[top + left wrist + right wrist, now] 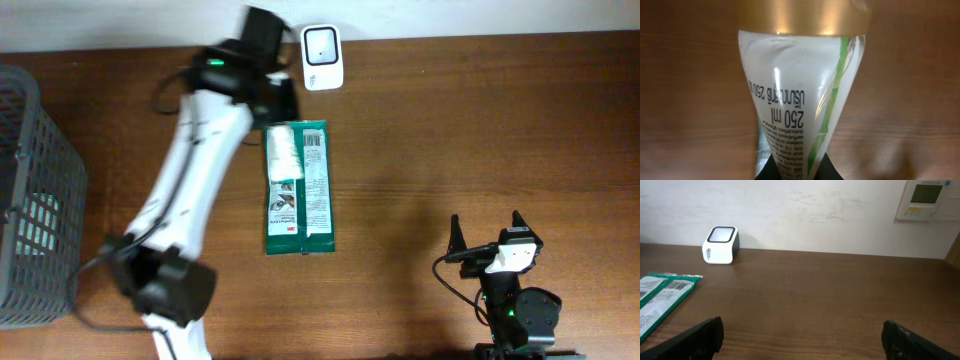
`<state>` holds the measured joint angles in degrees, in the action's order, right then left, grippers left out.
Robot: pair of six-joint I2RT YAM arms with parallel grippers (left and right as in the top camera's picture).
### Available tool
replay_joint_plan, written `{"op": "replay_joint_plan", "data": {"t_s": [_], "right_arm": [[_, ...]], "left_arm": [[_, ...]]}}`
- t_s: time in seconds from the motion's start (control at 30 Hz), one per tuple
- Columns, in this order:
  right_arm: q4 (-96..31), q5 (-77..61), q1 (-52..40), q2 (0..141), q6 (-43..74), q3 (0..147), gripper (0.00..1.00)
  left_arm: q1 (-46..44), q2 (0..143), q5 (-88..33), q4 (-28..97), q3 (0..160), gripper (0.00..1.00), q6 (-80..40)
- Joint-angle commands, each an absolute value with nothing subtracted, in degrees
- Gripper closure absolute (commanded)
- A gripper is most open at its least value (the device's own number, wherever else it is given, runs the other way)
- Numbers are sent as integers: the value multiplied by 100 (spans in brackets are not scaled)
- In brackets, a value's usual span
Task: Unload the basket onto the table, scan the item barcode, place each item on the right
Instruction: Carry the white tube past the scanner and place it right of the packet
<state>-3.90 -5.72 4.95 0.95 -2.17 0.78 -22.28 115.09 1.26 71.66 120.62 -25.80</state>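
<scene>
The item in hand is a white tube [800, 95] with a gold cap [802, 15], green stripes and "250 ml" print. My left gripper [795, 172] is shut on its middle. From overhead the left gripper [272, 110] is at the table's far side, and the tube [283, 152] points toward the near edge, over a green packet [305, 195]. The white barcode scanner [322, 45] stands just right of the left wrist, also in the right wrist view as the scanner [721, 244]. My right gripper [487, 235] rests open and empty at the near right, apart from everything.
A grey wire basket [30, 200] stands at the left edge. The green packet [662, 297] lies flat, printed side up. A wall [815, 210] with a thermostat panel [927, 199] rises behind the table's far edge.
</scene>
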Motion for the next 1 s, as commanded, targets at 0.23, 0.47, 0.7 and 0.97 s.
{"op": "replay_joint_plan", "data": {"t_s": [0.23, 0.47, 0.7, 0.97], "right_arm": [[-392, -646, 528, 84, -259, 32, 2], [-392, -644, 528, 84, -257, 32, 2], [-392, -646, 528, 84, -257, 32, 2], [-392, -644, 528, 84, -257, 32, 2]], "left_arm": [[-3341, 12796, 130, 6619, 12084, 100, -4239], [-3651, 13561, 126, 6375, 12084, 100, -4429], [-3660, 13911, 126, 6322, 12084, 99, -4407], [-3715, 14090, 121, 6123, 12084, 58, -4281]]}}
